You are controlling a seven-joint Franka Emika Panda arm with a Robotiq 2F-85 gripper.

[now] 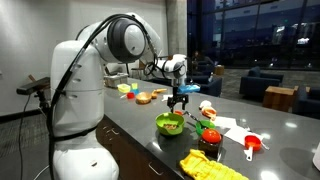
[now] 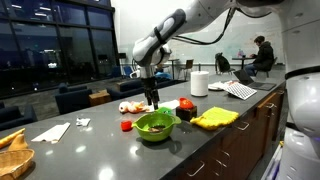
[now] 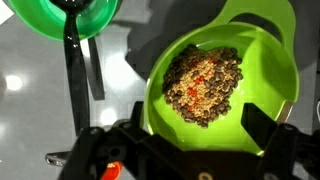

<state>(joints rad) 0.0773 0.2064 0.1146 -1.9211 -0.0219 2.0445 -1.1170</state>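
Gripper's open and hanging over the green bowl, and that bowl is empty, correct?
Not empty. The wrist view shows the green bowl holding a brownish grainy mix with red bits. The rest is right: the gripper is open above the bowl, as an exterior view shows.

Couldn't read a single word, number or logo anywhere in these shots, honestly. Whatever was on the papers point(image 2: 240, 90) was too small and blurry to make out (same story in both exterior views), and the green bowl point(image 3: 215, 80) showed nothing legible either.
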